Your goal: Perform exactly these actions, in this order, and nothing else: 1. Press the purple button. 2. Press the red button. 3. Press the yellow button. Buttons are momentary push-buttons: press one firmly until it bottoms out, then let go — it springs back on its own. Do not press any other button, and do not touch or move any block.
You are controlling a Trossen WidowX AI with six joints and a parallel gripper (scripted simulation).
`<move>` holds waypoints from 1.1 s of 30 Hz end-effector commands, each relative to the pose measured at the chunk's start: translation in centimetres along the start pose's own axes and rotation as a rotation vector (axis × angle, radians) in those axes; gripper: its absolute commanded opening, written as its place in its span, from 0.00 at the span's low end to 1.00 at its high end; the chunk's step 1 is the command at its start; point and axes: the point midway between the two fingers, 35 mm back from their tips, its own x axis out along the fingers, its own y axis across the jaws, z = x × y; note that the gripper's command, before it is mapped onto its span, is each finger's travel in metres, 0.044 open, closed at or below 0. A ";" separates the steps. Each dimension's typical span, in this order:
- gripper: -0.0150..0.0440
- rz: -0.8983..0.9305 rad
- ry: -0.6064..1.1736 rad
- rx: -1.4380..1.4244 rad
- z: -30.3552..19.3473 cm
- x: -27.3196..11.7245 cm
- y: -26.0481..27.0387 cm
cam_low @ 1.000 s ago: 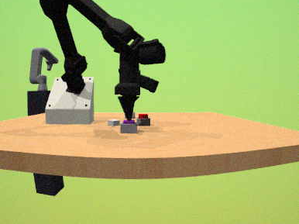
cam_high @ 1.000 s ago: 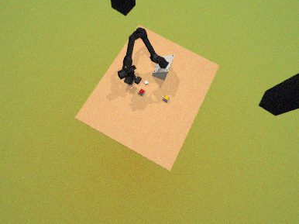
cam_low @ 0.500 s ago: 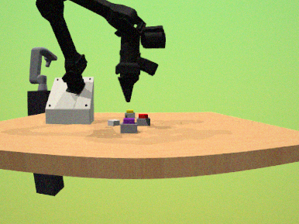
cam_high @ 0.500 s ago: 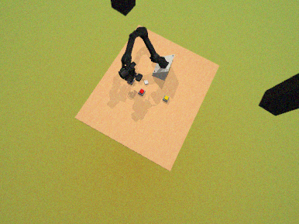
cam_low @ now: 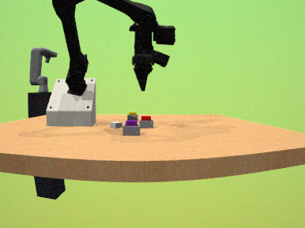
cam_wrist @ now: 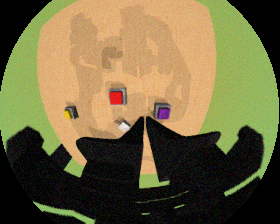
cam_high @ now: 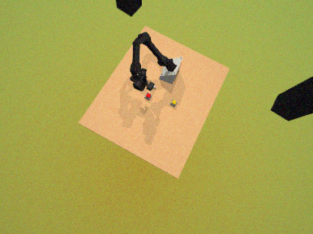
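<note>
My gripper (cam_low: 143, 90) (cam_wrist: 144, 119) is shut and empty. It points down and hangs well above the buttons. The purple button (cam_low: 131, 123) (cam_wrist: 163, 112) sits on a grey base, just right of the fingertips in the wrist view; the arm hides it in the top view. The red button (cam_high: 148, 95) (cam_low: 146, 118) (cam_wrist: 116, 97) is on its grey base, ahead and left of the fingertips in the wrist view. The yellow button (cam_high: 173, 102) (cam_low: 132, 114) (cam_wrist: 67, 114) is farther left in the wrist view. All three caps stand raised; nothing touches them.
A small white block (cam_low: 115, 125) (cam_wrist: 124, 126) lies on the table near the buttons, just left of the fingertips in the wrist view. The arm's grey-white base (cam_high: 169, 79) (cam_low: 71, 117) stands on the wooden table (cam_high: 162, 153) (cam_low: 190, 149). Black shapes stand beyond the table edges.
</note>
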 end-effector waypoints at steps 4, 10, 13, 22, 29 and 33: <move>0.29 -0.013 0.001 -0.012 1.1 0.0 6.9; 0.29 -0.011 0.001 -0.012 1.2 3.9 6.9; 0.29 -0.016 0.001 -0.011 1.0 6.1 6.7; 0.29 -0.015 0.001 -0.011 1.1 6.9 6.7; 0.29 -0.015 0.001 -0.011 1.1 8.0 6.7; 0.29 -0.016 0.001 -0.011 1.1 8.7 6.7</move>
